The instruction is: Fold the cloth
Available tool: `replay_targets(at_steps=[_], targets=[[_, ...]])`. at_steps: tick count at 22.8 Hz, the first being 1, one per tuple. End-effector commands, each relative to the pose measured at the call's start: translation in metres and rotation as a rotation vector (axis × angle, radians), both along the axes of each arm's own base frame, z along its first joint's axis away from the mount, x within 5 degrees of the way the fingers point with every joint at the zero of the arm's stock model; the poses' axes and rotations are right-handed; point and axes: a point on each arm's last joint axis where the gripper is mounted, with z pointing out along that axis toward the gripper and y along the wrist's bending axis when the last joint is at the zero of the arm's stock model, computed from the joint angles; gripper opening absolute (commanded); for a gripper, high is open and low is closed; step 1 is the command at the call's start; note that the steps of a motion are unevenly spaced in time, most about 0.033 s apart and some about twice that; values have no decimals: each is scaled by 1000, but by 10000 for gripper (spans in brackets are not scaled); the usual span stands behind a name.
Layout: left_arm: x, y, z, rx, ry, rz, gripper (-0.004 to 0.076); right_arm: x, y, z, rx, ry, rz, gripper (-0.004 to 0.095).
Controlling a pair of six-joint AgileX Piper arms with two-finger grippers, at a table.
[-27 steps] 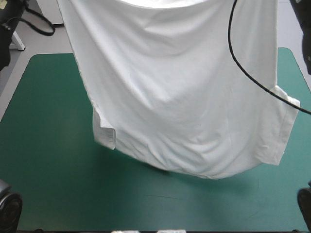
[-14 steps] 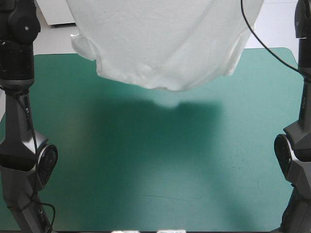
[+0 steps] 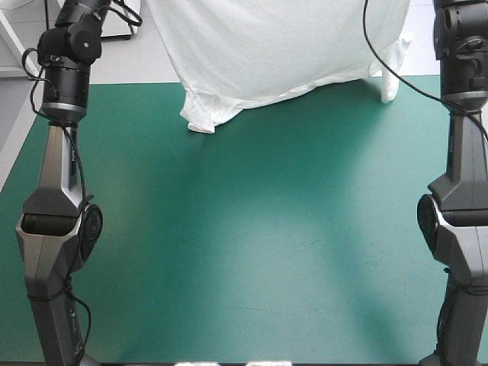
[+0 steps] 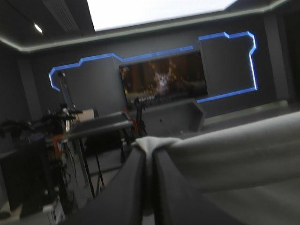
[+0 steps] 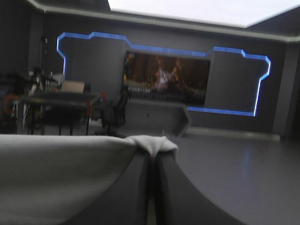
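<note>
T-shirt (image 3: 282,53): white, short-sleeved; held aloft between both arms as one broad sheet across the upper middle of the high view; its lower edge is hung over the far part of the table (image 3: 244,252), which is covered in teal-green; one corner is bunched low at the upper left of centre, and whether it touches the table cannot be told; a sleeve (image 3: 393,72) is seen hanging at the upper right. Left gripper (image 4: 149,151): black fingers drawn all but together into a pointed arch, a fold of the white fabric pinched at the tips. Right gripper (image 5: 152,149): likewise nearly closed, a bunch of fabric clamped at the tips. Handling, as judged: light, soft and limp; no stiffness of its own, so sagging and swinging between the two holds is to be expected; not fragile; little slip is likely in a firm pinch; best taken at corners or along an edge, as here, so that it can be laid out flat for folding. Markings: no brand, label or print is seen on the fabric; nothing legible is found on the table.
</note>
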Motion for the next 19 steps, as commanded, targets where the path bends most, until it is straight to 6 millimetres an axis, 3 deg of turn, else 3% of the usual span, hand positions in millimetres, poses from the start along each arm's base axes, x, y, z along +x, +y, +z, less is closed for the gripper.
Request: replay_targets(at_steps=[1, 4, 6, 7, 11, 15, 18, 19], targets=[[-24, 5, 24, -50, -52, -16, -9, -13, -1, 7, -23, 61, -15, -17], [-13, -3, 4, -51, 100, -89, -9, 2, 4, -24, -83, 299, 10, -17], [-9, -18, -25, 31, 338, -181, -9, 12, 12, -57, -140, 521, 87, -17], [-8, -19, -30, 47, 387, -199, -9, 12, 15, -64, -137, 578, 115, -17], [-8, -25, -49, -4, 580, -264, -9, 16, 21, -90, -120, 752, 184, -17], [-15, -29, -89, 6, 988, -316, -9, 11, 25, -99, -101, 848, 237, -17], [-18, -30, -104, -17, 1125, -321, -9, 3, 25, -108, -95, 957, 251, -17], [-18, -30, -114, -25, 1194, -319, -9, 2, 25, -122, -91, 1028, 255, -17]])
